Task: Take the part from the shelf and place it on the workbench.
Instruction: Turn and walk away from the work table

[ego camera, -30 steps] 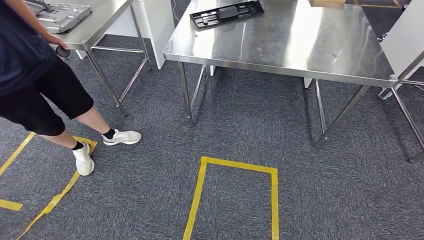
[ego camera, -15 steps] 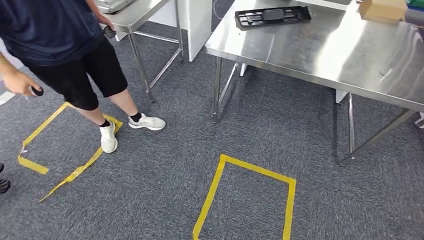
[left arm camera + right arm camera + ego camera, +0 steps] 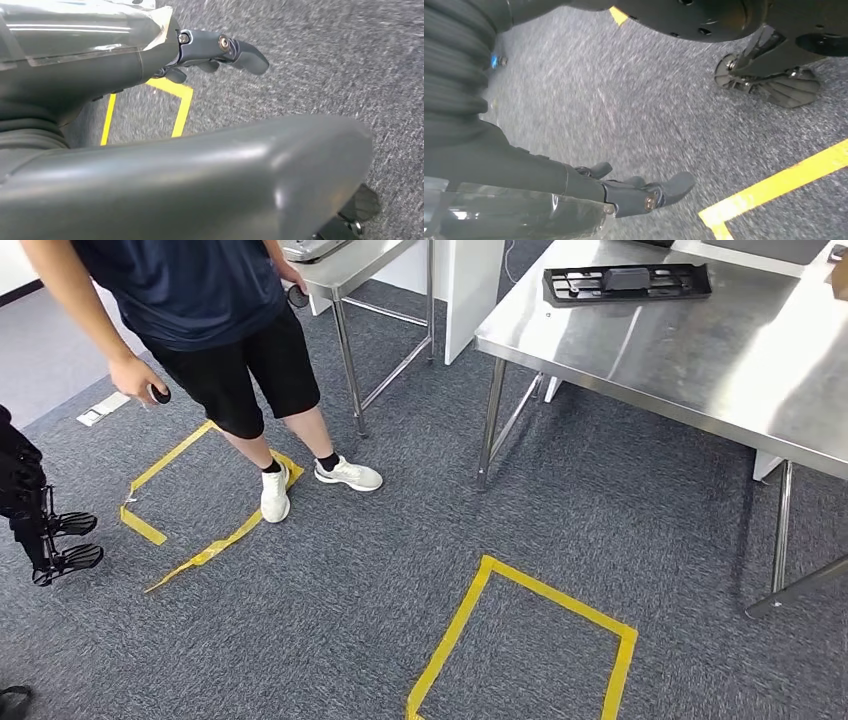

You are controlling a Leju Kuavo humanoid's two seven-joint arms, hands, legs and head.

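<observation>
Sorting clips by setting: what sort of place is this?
Probably a robot test lab or workshop: stainless steel workbench carrying a black parts tray, yellow tape squares marked on grey carpet.
</observation>
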